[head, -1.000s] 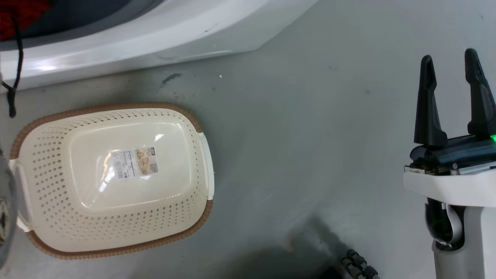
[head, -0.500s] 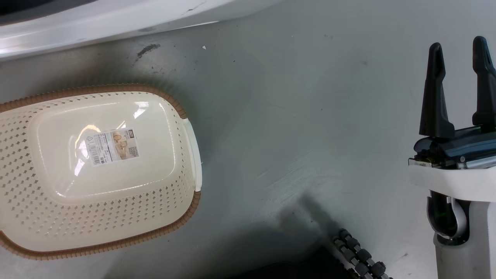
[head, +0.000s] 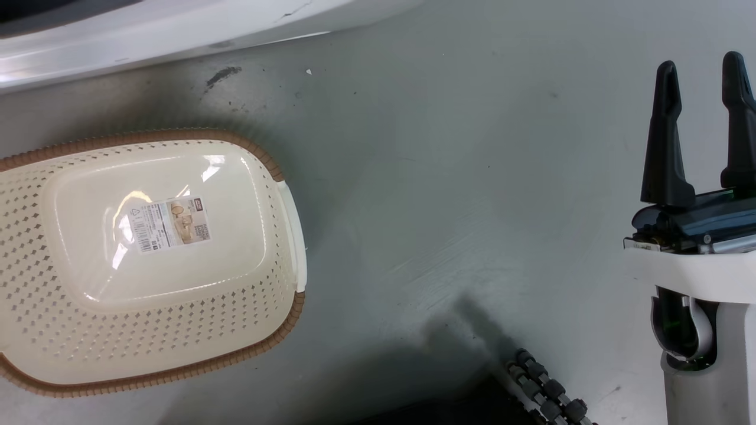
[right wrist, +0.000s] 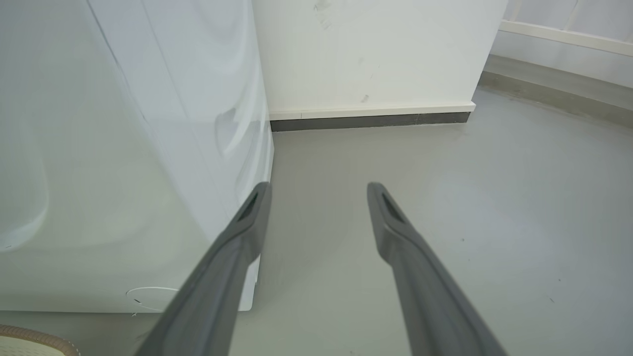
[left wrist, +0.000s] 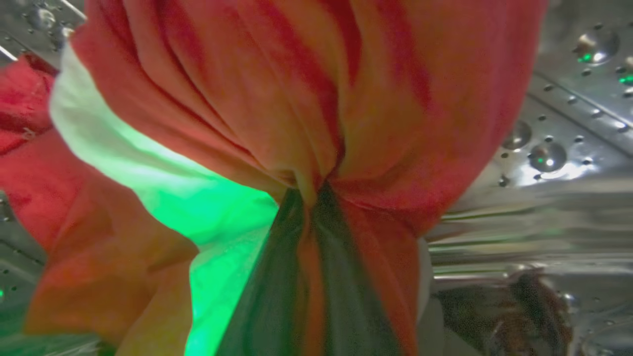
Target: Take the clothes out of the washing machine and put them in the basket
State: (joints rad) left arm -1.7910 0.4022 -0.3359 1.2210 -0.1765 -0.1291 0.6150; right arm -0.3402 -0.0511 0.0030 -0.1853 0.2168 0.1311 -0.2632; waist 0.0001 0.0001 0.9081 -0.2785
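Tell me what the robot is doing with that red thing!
The robot is taking out laundry. Its left gripper is shut on a soft bright red garment inside the shiny perforated steel drum. The cream-white plastic basket with a brown rim sits on the grey floor near the big white washing machine, with no clothes showing in it yet. The right gripper is open and holds nothing.
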